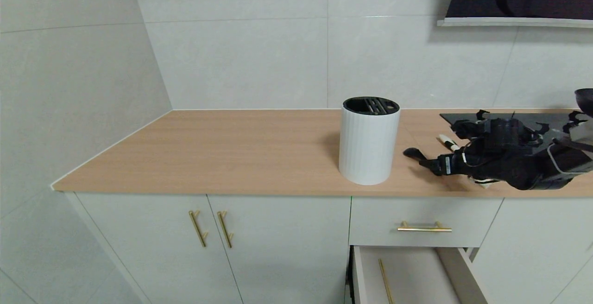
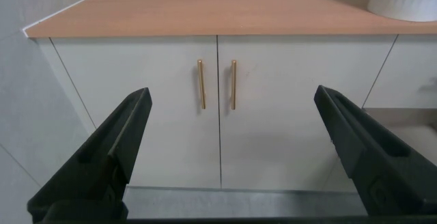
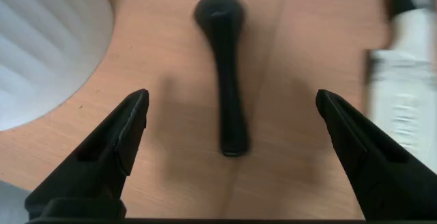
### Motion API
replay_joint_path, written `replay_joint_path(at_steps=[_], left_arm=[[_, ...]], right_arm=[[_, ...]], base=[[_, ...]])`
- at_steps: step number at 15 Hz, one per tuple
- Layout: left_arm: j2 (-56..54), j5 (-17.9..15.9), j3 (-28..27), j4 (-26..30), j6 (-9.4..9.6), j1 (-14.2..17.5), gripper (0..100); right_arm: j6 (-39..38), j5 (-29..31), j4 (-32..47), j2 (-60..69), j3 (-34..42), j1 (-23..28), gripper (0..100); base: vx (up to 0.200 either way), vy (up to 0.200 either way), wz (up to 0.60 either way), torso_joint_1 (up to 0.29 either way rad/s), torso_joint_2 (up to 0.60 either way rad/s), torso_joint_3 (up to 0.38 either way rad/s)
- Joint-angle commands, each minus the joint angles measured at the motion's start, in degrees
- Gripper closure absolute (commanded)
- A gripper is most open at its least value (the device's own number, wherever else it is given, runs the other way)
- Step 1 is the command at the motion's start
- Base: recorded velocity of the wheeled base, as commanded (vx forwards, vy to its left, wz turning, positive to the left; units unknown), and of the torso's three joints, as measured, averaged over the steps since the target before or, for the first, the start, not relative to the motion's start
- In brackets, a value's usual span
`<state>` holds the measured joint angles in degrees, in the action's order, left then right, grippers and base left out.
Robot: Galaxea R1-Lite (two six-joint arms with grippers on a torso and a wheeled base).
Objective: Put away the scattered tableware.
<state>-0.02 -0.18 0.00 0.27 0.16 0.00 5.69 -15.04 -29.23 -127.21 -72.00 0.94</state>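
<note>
The right gripper hangs low over the pale wooden countertop, its two dark fingers spread wide apart and clasping nothing; between them, flat on the wood and untouched, lies a slim black utensil with a rounded bulbous end; in the head view that rounded end pokes out from under the gripper toward the white ribbed cylindrical holder with a black slotted top, which stands upright on the countertop just beside the utensil, a little apart from it; the far part of the utensil is hidden beneath the arm; a slender white utensil with a black band lies on the wood behind the gripper, close to the near corner of the flat black cooktop; what kind of piece it is cannot be told; the countertop meets a pale tiled wall at the back; below the counter, a shallow white drawer with a gold bar handle is closed, and the white drawer under it is pulled out; the left gripper is down in front of the cabinet, its jaws likewise released and far apart with nothing in them, facing two white cabinet doors that carry a pair of upright gold handles side by side; the holder's base shows at the counter's edge above those doors, well apart from this gripper.
</note>
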Motion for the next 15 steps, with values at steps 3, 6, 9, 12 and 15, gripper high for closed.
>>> replay_joint_path(at_steps=[3,6,9,12,15], left_arm=[[0.0,0.0,0.0,0.0,0.02,0.0,0],[0.0,0.0,0.0,0.0,0.02,0.0,0],[0.0,0.0,0.0,0.0,0.02,0.0,0],[0.0,0.0,0.0,0.0,0.02,0.0,0],[0.0,0.0,0.0,0.0,0.02,0.0,0]], right_arm=[[-0.1,0.0,-2.6,-3.4,-0.7,-0.9,0],[-0.1,0.5,-2.6,-5.4,-2.3,-1.6,0],[-0.2,0.5,-2.6,-5.7,-2.4,-1.6,0],[-0.2,0.5,-2.6,-5.9,-3.1,-1.6,0],[-0.2,0.5,-2.6,-6.3,-3.4,-1.6,0]], base=[[0.0,0.0,0.0,0.0,0.0,0.0],[0.0,0.0,0.0,0.0,0.0,0.0],[0.0,0.0,0.0,0.0,0.0,0.0],[0.0,0.0,0.0,0.0,0.0,0.0],[0.0,0.0,0.0,0.0,0.0,0.0]])
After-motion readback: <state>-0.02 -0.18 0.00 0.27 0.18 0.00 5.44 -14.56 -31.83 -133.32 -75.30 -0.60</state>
